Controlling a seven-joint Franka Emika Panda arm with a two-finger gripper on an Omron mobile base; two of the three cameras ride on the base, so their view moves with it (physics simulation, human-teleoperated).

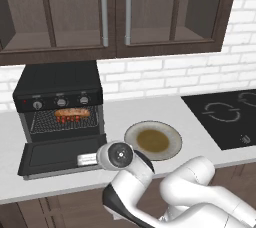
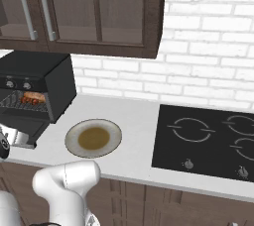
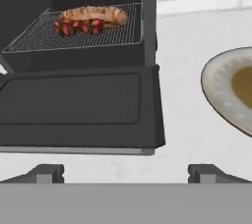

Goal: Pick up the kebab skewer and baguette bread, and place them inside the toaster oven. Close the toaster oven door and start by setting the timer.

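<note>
Hand (image 3: 126, 173) open; one skewer (image 3: 78, 26), one baguette (image 3: 93, 14)

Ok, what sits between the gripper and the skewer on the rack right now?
In the hand view, the lowered toaster oven door lies flat between the open gripper and the kebab skewer, which rests on the wire rack against the baguette bread.

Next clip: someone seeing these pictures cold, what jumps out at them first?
Most likely the toaster oven at the left of the counter, its door dropped flat open. On its wire rack the baguette bread lies with the kebab skewer right in front of it. Beside the oven sits a round plate with nothing on it, and the open gripper hangs just in front of the door's edge.
</note>
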